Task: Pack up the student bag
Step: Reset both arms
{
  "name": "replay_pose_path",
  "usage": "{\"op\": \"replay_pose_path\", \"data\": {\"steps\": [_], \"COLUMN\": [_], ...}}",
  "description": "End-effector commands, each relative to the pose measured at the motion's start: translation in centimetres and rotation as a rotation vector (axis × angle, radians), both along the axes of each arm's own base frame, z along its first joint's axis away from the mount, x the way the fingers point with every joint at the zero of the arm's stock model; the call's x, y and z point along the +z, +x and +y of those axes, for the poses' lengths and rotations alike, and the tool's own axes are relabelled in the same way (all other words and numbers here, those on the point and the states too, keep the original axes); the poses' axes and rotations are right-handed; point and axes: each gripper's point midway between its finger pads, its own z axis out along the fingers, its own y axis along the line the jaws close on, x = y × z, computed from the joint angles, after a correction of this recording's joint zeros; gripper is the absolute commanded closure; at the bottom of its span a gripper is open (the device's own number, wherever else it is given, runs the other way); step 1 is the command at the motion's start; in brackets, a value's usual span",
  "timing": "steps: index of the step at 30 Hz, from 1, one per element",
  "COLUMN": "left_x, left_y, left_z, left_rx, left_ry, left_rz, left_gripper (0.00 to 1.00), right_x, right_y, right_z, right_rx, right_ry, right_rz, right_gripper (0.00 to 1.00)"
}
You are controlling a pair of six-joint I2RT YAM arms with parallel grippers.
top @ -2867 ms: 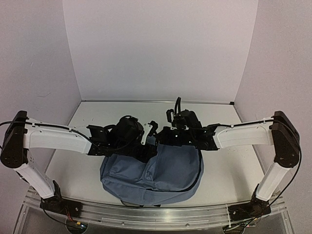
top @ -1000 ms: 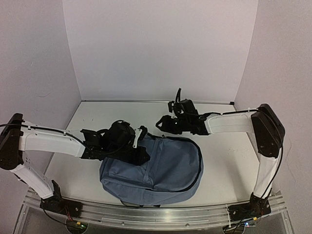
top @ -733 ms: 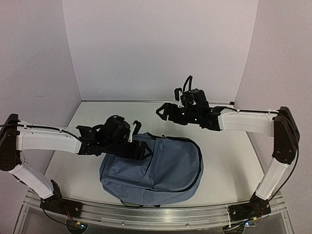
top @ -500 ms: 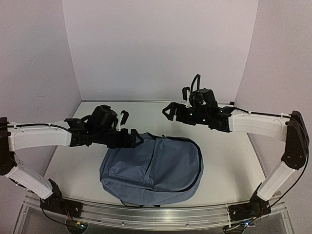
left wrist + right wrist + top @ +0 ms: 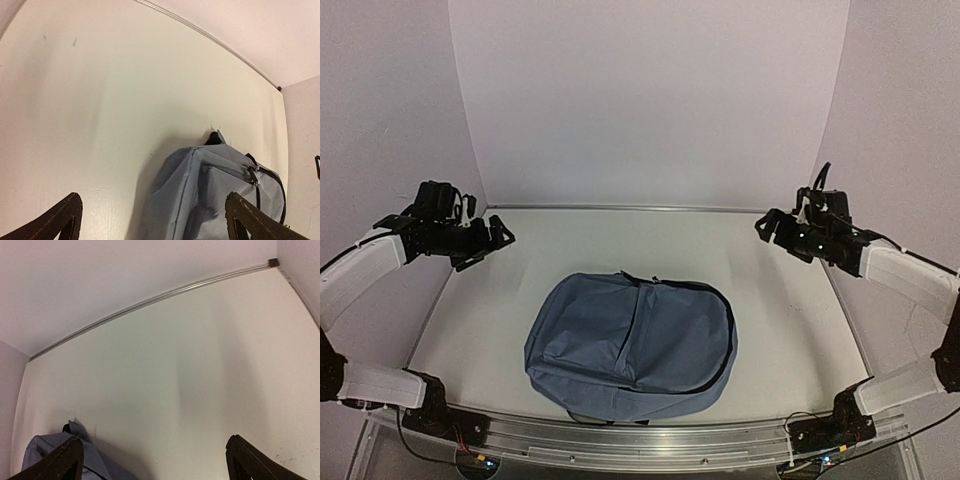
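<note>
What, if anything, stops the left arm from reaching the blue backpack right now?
Probably nothing, so likely yes. The left gripper hangs open above the bare table, to the far left of the student bag, and no object lies between them.

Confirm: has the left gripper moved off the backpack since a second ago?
Yes. The left gripper has swung left off the backpack, toward the left wall.

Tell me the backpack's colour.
The student bag is dusty blue; top external view shows it best.
</note>
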Motion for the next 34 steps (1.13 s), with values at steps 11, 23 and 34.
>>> {"op": "replay_pose_path", "data": {"steps": [11, 23, 34], "left_x": [7.4, 6.8, 6.3], "left_y": [-3.6, -6.4, -6.1], "left_z": [9.9, 11.8, 11.7], "left_rx": [0.264, 0.370, 0.362], "left_ry": [0.375, 0.394, 0.396], "left_rz": [-0.317, -0.416, -0.396], "left_gripper": [0.00, 0.00, 0.00], "right_x": [10.2, 8.4, 8.1], "right_y": [-6.6, -11.1, -10.6], "right_z": [-9.6, -13.2, -12.9], "right_rx": [-0.280, -0.457, -0.440], "right_ry": [-0.165, -0.183, -0.194], "right_rz": [-0.473, -0.632, -0.618], "right_gripper": [0.02, 0.02, 0.02]}}
